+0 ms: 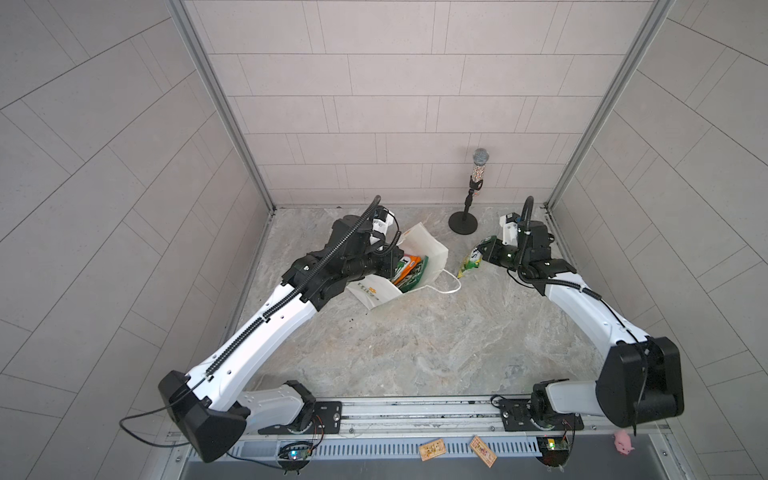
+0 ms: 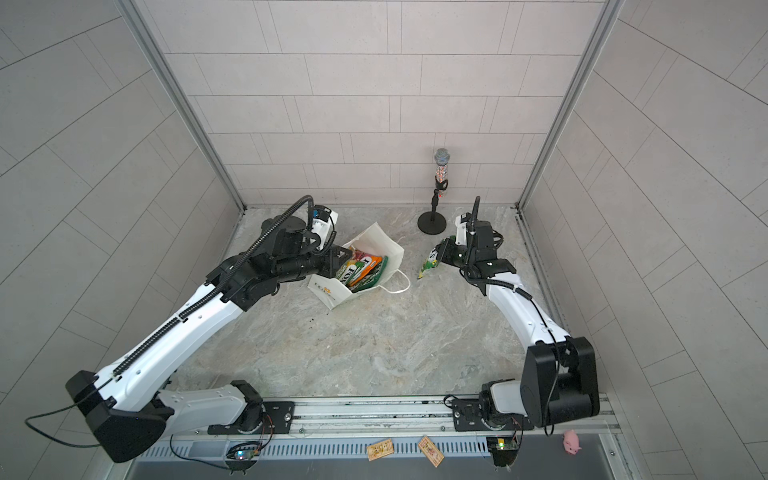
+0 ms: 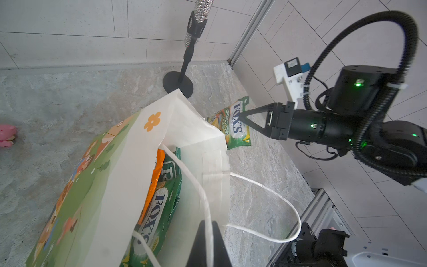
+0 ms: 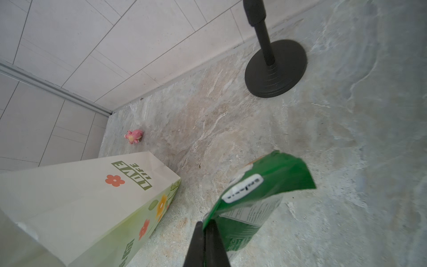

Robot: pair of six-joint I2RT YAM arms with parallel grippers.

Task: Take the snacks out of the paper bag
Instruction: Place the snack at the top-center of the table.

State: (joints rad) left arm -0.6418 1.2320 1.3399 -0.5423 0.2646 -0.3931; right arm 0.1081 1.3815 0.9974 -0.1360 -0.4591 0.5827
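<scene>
The white paper bag [image 1: 430,249] [image 2: 388,249] leans over at the back of the table, its mouth open. Inside it are snacks [image 1: 409,272]: a yellow-green FOX'S packet [image 3: 157,208], an orange one and a dark green packet [image 3: 172,171]. My left gripper [image 3: 209,225] is at the bag's mouth, shut on a white cord handle [image 3: 203,191]. Right of the bag, my right gripper [image 4: 204,225] [image 3: 241,114] is shut on the edge of another FOX'S packet [image 1: 469,264] [image 2: 430,264] [image 4: 254,201]. That packet hangs with its lower end at the tabletop.
A black microphone stand [image 1: 463,222] [image 4: 275,76] rises just behind the held packet. A pink pig toy [image 4: 134,136] lies to the left of the bag. Another pig [image 1: 622,441] and two tan wooden rectangles [image 1: 432,449] sit on the front ledge. The bag's other handle [image 1: 451,286] loops onto the table.
</scene>
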